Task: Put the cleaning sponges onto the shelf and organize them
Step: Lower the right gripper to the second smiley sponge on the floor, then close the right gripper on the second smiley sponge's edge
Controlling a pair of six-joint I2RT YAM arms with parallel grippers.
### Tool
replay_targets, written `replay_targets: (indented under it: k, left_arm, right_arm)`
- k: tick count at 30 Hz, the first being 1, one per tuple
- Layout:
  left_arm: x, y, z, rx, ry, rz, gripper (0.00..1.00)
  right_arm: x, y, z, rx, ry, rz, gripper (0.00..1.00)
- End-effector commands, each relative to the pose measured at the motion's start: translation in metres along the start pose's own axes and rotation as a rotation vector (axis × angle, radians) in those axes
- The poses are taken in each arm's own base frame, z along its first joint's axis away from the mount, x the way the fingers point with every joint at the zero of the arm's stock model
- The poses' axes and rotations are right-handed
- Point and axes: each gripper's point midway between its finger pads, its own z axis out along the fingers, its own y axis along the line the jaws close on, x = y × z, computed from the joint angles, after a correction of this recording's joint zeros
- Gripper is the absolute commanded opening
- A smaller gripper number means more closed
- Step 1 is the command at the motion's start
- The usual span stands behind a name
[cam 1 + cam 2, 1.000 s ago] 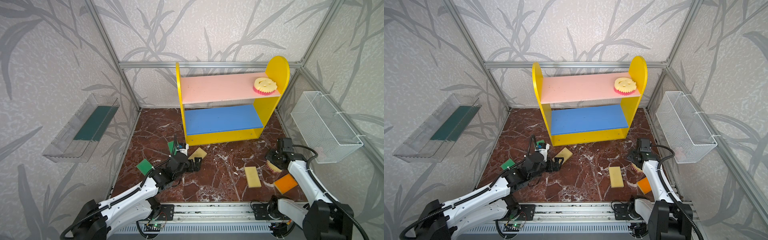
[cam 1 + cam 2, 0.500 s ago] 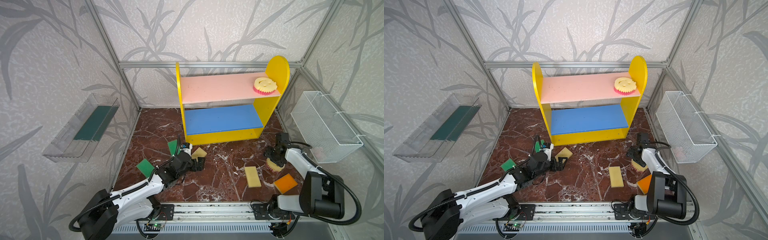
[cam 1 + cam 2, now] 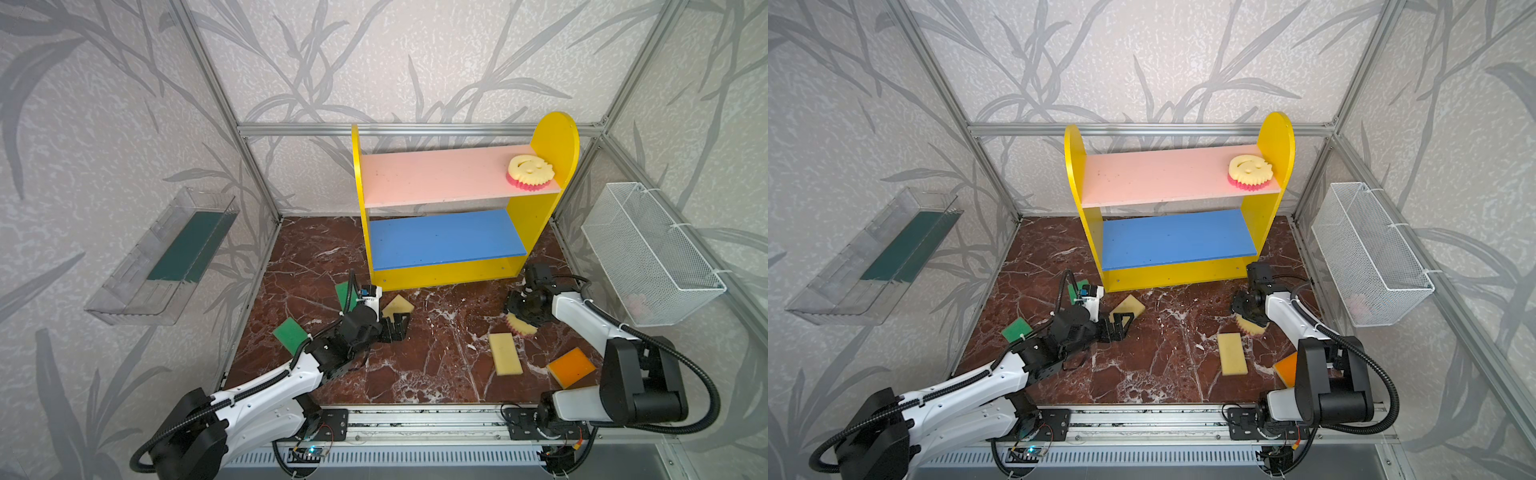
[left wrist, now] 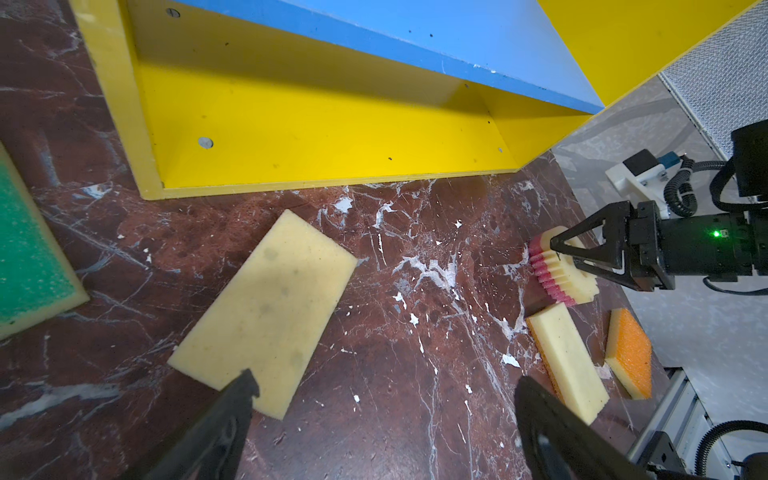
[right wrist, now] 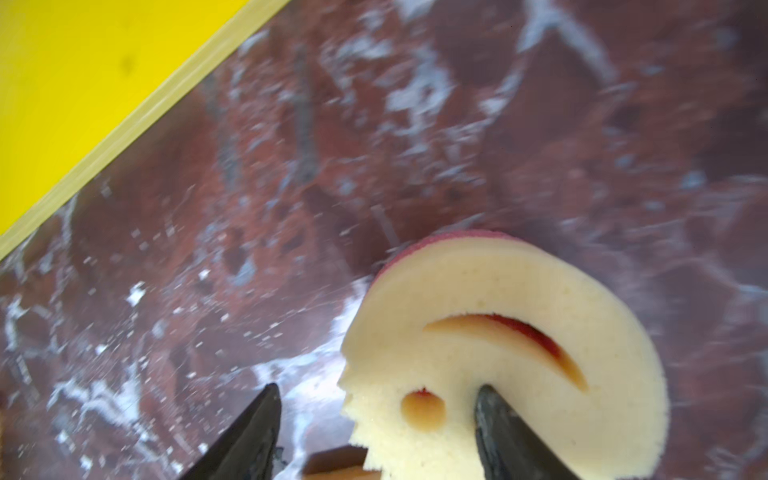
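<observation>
Two grippers at work: left gripper [image 4: 386, 380], jaws wide, by a pale sponge [image 4: 266, 307]; right gripper [image 5: 378, 392], jaws part-open, astride the edge of a smiley [image 5: 519, 353] on the worktop [image 3: 436, 332]. Off-centre closing may flip or drop it short of the shelf [image 3: 536, 216].

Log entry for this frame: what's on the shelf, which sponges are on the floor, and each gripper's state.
shelf: smiley sponge on pink upper board, by the round-topped side; blue lower board bare
floor: second smiley, two pale yellow rectangles, two green-faced sponges, orange-faced sponge
left gripper: open, at the corner of a pale yellow rectangle
right gripper: open, one finger on the second smiley's face, the other beside its edge
</observation>
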Motion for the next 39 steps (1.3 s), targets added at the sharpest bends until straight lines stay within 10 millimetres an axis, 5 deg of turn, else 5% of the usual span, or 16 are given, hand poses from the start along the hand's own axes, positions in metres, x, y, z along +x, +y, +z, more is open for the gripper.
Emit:
replay_targets:
  k: [1,10,18,25,30,33,39]
  left_arm:
    - [0.007,0.011,-0.002,-0.035,0.012,-0.031,0.99]
    - [0.004,0.016,-0.008,-0.063,0.002,-0.026,0.99]
    - [-0.001,0.012,-0.005,-0.076,0.018,-0.007,0.99]
    - [-0.012,0.005,0.000,-0.082,0.015,0.013,0.99]
    - [-0.010,-0.004,0.015,-0.064,0.055,0.018,0.99]
    - [-0.007,-0.008,0.028,-0.059,0.084,0.016,0.99]
    - [-0.003,-0.012,0.050,-0.061,0.113,0.020,0.99]
  right_arm:
    - [0.022,0.018,0.004,-0.043,0.058,-0.013,0.72]
    - [0.048,0.083,-0.006,-0.176,0.088,-0.124,0.73]
    - [0.040,0.107,-0.050,-0.294,0.016,-0.165,0.80]
    - [0.037,0.101,-0.084,-0.361,-0.072,-0.164,0.79]
    - [0.025,0.071,-0.098,-0.427,-0.100,-0.037,0.50]
    - [0.026,0.052,-0.096,-0.427,-0.103,0.018,0.36]
    - [0.039,0.025,-0.069,-0.423,-0.053,0.108,0.37]
